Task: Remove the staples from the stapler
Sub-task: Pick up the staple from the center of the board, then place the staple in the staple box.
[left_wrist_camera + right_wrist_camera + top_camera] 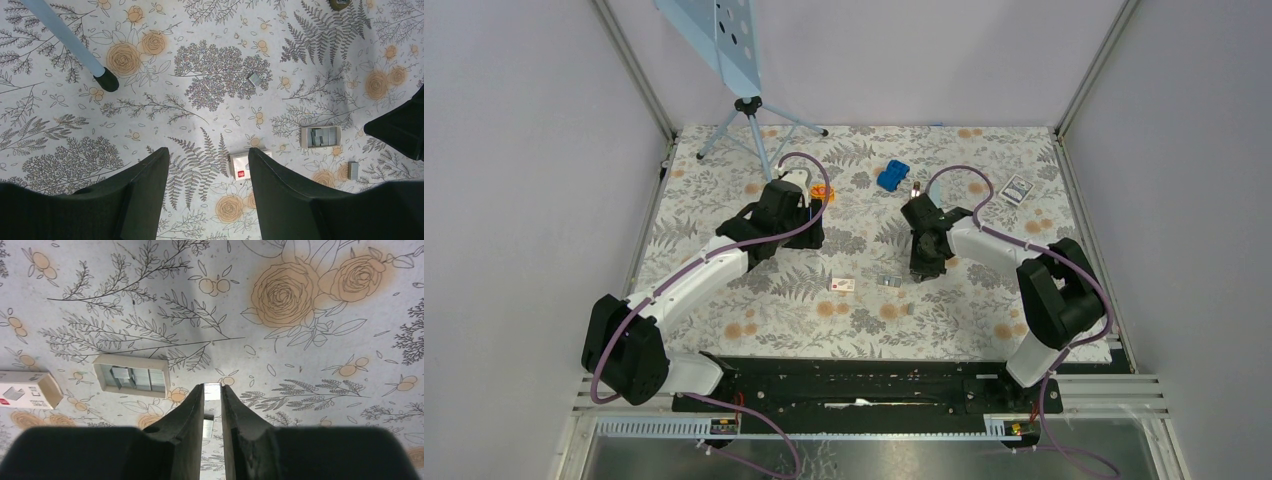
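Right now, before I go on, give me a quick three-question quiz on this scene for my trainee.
1. True or false: the stapler lies on the table, in neither gripper.
2. Which lies nearest the right gripper? A tray; B box; C stapler.
3. Fill in: the left gripper's jaws stand ____.
Key: 1 true; 2 A; 3 open.
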Tool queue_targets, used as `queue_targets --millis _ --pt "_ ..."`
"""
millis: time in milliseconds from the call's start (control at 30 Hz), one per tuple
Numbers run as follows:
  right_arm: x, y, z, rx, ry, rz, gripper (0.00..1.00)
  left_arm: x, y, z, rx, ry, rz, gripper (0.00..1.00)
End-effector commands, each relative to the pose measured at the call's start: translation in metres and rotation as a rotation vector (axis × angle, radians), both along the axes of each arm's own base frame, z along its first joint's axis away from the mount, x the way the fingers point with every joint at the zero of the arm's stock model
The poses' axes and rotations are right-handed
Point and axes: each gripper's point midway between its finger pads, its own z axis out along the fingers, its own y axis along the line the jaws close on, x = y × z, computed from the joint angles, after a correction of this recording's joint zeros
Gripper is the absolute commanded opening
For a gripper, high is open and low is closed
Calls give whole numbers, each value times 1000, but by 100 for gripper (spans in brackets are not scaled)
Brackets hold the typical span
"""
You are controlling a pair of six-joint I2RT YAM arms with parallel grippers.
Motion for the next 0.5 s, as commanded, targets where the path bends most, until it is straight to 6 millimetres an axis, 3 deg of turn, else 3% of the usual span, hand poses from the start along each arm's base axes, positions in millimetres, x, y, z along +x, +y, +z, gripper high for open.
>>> queue_targets --millis 0,467 --pt "6 16 22 76 -53 -22 23 6 3 16 -13 -56 10 64" --pt "10 49 27 150 -82 -79 23 6 2 19 -22 -59 8 63"
